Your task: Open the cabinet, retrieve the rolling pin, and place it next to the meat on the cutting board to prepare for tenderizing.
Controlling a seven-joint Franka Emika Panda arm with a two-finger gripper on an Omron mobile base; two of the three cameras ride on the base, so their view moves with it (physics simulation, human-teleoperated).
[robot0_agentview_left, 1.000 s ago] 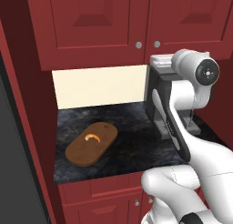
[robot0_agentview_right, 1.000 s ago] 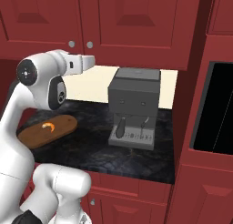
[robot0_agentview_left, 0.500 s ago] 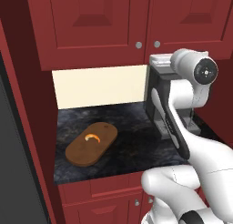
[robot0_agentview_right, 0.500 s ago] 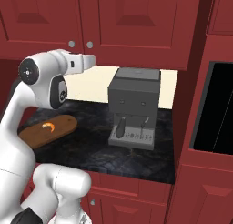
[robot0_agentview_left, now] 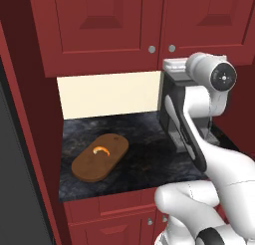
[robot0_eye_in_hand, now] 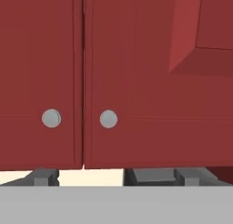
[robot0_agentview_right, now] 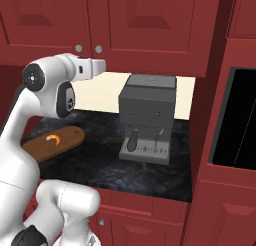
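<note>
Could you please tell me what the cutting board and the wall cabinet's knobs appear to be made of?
The oval brown cutting board looks like wood with a smooth matte finish, judging by its warm, even tone. The small round silver knobs on the dark-red cabinet look like brushed metal, pale grey without sharp glints; being rendered, painted plastic is possible.

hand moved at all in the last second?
Yes, slightly. In the right base view the hand has crept right, closer beneath the right-door knob of the cabinet. It is open.
</note>
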